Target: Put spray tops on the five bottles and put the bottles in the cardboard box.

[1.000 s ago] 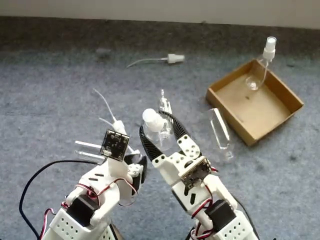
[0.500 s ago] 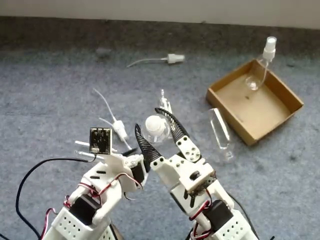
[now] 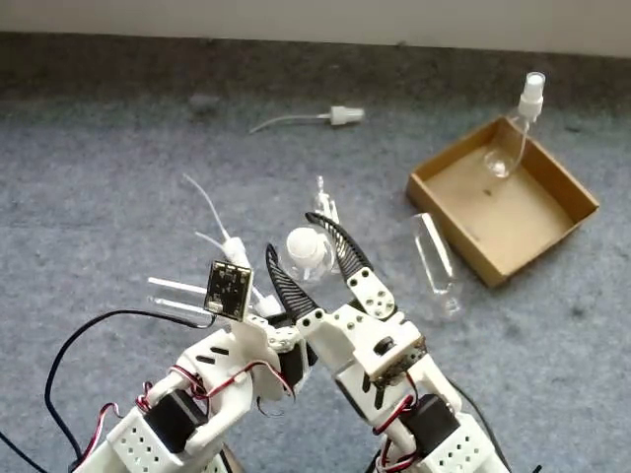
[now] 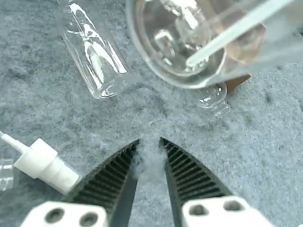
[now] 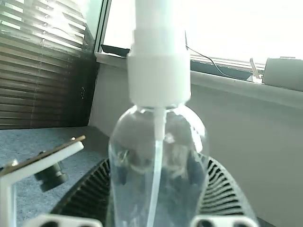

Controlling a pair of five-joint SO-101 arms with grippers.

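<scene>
Capped bottle point(image 3: 515, 136) seemingly in cardboard box point(image 3: 513, 219).

The gripper point(image 4: 149, 140) hangs over carpet point(image 4: 255, 156), jaws shut, holding nothing. Taking its pointing direction as twelve, a raised bottle point(image 4: 175, 47), base toward the camera and tube point(image 4: 227, 35) inside, sits near one o'clock. A lying bottle point(image 4: 92, 52) is at eleven, a bottle neck point(image 4: 214, 99) at two and a spray top point(image 4: 45, 165) at nine.

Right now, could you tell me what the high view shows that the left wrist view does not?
High view, not left wrist: the far spray top and the capped bottle leaning in the cardboard box. Left wrist, not high: the left gripper's fingertips, shut and empty. Both: the raised bottle in the right gripper.
</scene>
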